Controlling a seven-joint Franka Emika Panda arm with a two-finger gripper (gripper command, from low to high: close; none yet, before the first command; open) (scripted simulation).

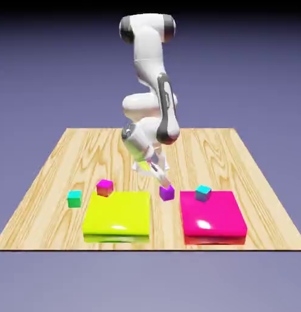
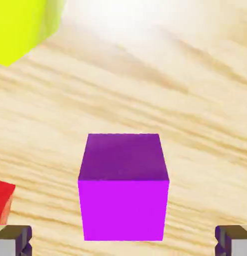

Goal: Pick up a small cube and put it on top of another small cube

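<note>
Hovering with jaws spread wide, the gripper (image 2: 123, 240) straddles the purple cube (image 2: 123, 187) beside the yellow slab (image 2: 23, 27), ungrasped; likely light, rigid, smooth-faced; pinch its opposite flat sides.

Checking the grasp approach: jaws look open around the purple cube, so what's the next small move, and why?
Probably close the jaws on the purple cube. In the hand view it sits centred between the two finger tips, which stand wide apart and clear of its sides. In the exterior view the gripper is already down at the cube, on the table between the yellow slab and the pink slab. Nothing is held yet.
</note>
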